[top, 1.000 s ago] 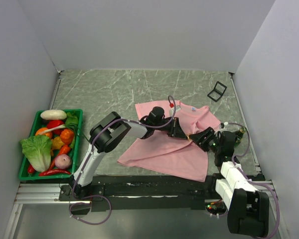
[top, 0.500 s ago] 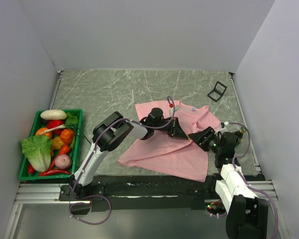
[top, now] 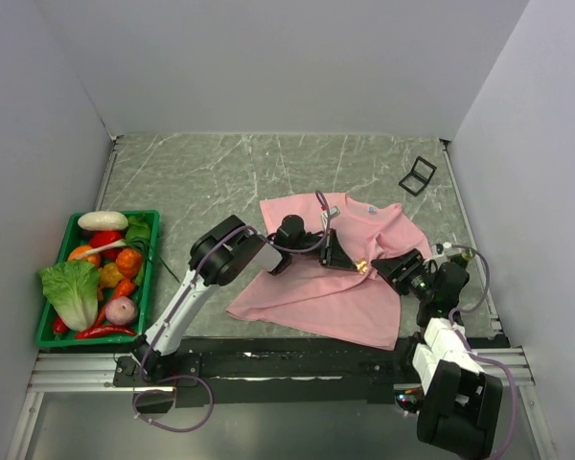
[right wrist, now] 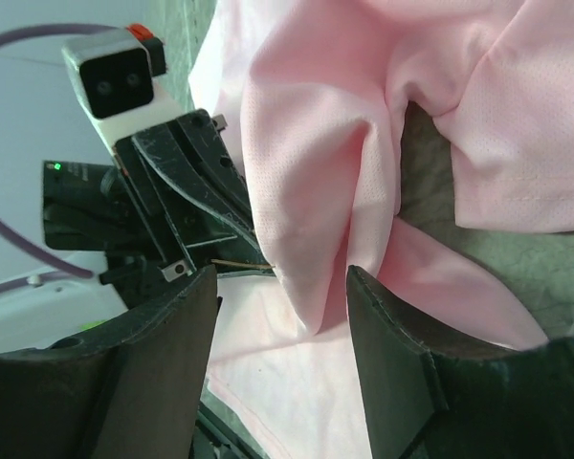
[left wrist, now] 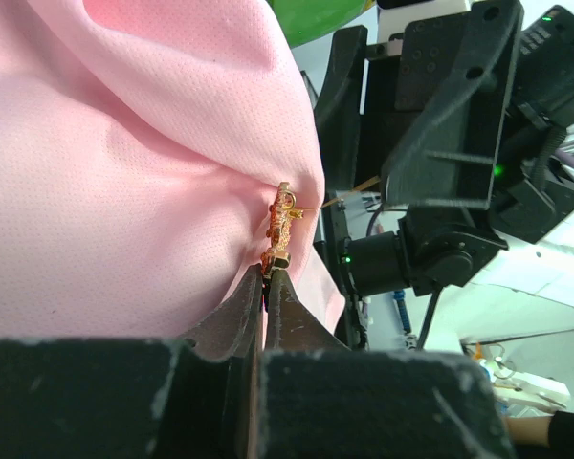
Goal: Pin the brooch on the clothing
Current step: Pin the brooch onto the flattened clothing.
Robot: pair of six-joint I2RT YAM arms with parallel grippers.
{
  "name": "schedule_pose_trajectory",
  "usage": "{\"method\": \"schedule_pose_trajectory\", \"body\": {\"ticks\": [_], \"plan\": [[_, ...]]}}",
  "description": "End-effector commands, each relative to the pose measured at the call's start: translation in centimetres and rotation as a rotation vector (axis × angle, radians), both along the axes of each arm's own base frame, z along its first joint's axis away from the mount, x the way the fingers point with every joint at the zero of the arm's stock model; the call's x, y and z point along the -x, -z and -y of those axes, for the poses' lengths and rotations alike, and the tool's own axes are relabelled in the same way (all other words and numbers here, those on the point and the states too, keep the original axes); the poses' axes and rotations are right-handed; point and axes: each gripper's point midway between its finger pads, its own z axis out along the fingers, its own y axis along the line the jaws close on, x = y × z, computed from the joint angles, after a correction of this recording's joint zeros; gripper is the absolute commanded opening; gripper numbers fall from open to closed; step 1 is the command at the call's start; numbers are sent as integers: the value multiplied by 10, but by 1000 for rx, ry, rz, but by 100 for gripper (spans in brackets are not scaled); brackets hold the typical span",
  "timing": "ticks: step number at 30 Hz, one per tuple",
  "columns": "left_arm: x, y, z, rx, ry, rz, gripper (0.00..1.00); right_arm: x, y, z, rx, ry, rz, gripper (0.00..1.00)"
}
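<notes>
While left gripper (left wrist: 265, 279) pinches brooch (left wrist: 281, 226), edge-on against clothing (left wrist: 124, 172), right gripper (right wrist: 279, 283) stands wide.

Robot lab cell: bare grey walls (top: 268, 67) box in a marble-look table (top: 220, 172); metal rail (top: 77, 369) at 6 o'clock, green crate (top: 154, 278) of veg at 9 o'clock.

The brooch (left wrist: 281, 225), tiny and gold-rimmed with orange-red specks, stands on end against a raised fold of the clothing (left wrist: 124, 182). Its lower tip is pinched in my left claw (left wrist: 265, 279). The clothing is a pale pink T-shirt, lying rumpled and partly folded on the counter (top: 220, 172).
</notes>
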Motion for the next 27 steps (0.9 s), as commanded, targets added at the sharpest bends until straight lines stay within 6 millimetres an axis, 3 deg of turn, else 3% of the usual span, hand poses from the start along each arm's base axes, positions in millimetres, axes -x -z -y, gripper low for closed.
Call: {"method": "schedule_pose_trajectory", "body": {"ticks": [1, 5, 14, 24, 27], "plan": [[0, -23, -2, 109, 34, 65, 1, 2, 0, 4, 7, -4, 51, 63], [0, -16, -4, 104, 30, 51, 1, -1, -9, 5, 1, -11, 87, 63], [2, -18, -5, 124, 36, 59, 1, -2, -5, 18, -8, 70, 65, 64], [4, -13, -8, 136, 30, 49, 1, 2, 30, 37, 15, 197, -140, 58], [5, -11, -8, 142, 29, 38, 1, 1, 30, 41, 20, 222, -145, 57]]}}
